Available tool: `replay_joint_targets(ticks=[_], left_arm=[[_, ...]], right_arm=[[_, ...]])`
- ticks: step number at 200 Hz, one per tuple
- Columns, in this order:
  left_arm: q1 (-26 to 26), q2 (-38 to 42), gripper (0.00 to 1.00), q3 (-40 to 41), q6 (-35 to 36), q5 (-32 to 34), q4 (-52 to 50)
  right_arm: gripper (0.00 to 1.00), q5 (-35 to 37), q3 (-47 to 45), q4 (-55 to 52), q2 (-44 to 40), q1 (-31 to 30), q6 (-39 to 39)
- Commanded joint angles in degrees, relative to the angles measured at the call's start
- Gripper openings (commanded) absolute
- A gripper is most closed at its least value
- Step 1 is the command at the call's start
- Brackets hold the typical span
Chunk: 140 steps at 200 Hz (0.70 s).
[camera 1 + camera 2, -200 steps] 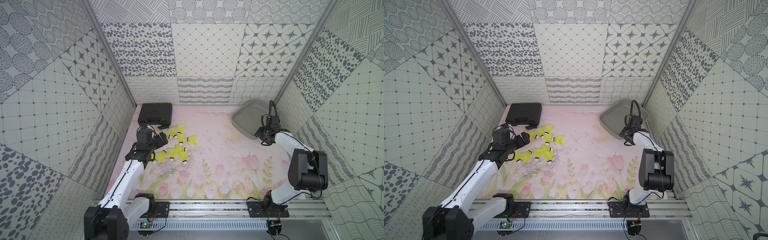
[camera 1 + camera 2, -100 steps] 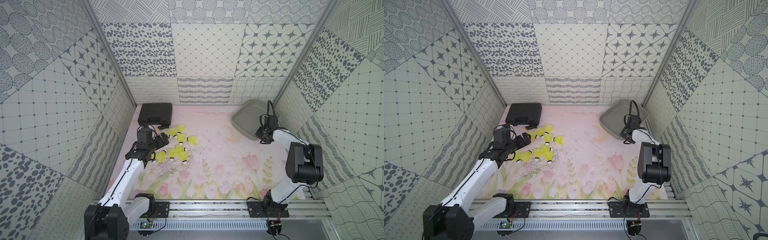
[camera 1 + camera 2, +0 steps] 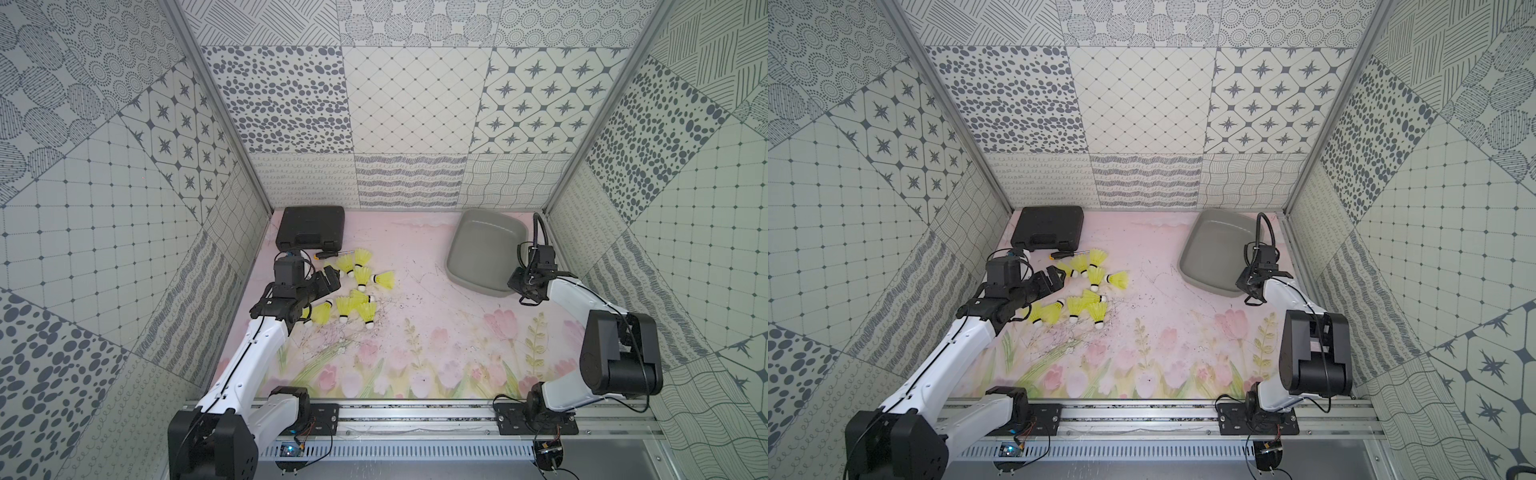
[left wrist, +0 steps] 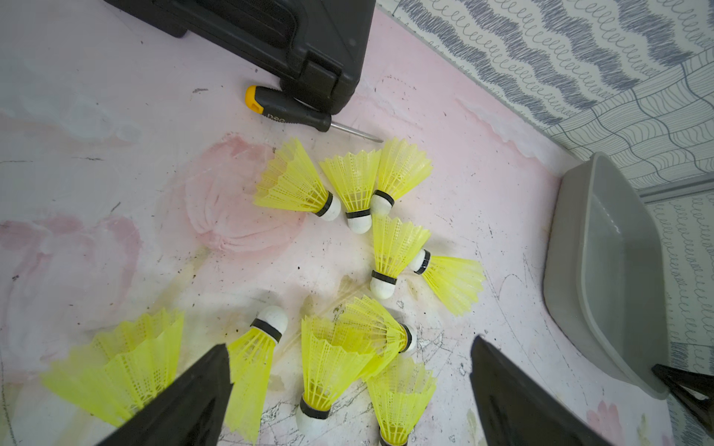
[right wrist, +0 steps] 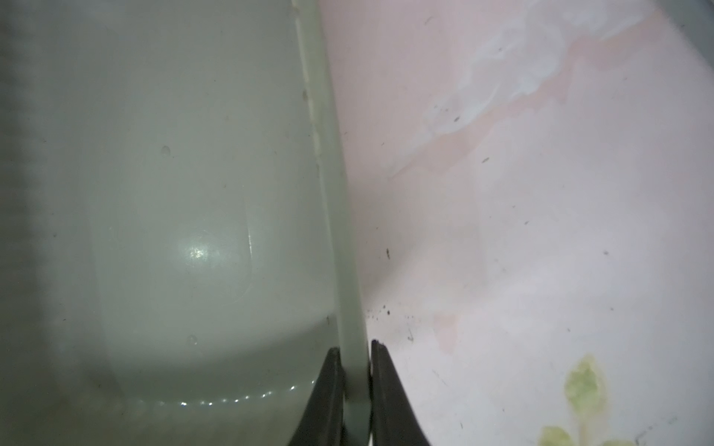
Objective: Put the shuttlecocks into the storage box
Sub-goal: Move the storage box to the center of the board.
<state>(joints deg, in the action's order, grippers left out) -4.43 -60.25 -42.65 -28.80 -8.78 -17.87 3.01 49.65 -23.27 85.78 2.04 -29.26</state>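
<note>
**A:** Starting with both top views: finding the left hand (image 3: 327, 283) spread wide at the edge of the shuttlecocks (image 3: 362, 274), all lying loose on the counter (image 3: 415, 332), none in the storage box (image 3: 484, 249) well off to the other side.

**B:** Spotting the right hand (image 3: 517, 287) down at that box's near corner.

**A:** Moving to the left wrist: seeing both fingers (image 4: 181, 405) apart, gripping nothing, with yellow skirts overlapping below; noting the screwdriver (image 4: 288, 110) and black hard case (image 4: 270, 31) just beyond the cluster.

**B:** Risking pinching two tangled skirts at once, or crushing the thin plastic.

**A:** Checking the right wrist: seeing it clamped on the box's rim, one finger inside, one outside.

**B:** Risking tipping or skidding the shallow box, judging by so thin a pinch.
</note>
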Motion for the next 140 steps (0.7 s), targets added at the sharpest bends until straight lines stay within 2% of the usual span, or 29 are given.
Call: replay_joint_targets(ticks=[1,89,140], left_arm=[[-0.2,0.5,1.00,0.1,-1.2,-4.4,-1.9],[-4.1,1.2,1.00,-0.3,-0.7,-4.7,-5.6],[-6.6,0.2,0.98,-2.1,0.3,-4.0,-7.3]], right_arm=[[0.11,-0.9,-2.5,-2.5,-3.3,-3.8,0.0],[0.11,3.0,-8.6,-11.1,-13.3,-20.2,-5.9],[0.10,5.4,-12.6,-12.6,-17.8,-28.3,-10.9]])
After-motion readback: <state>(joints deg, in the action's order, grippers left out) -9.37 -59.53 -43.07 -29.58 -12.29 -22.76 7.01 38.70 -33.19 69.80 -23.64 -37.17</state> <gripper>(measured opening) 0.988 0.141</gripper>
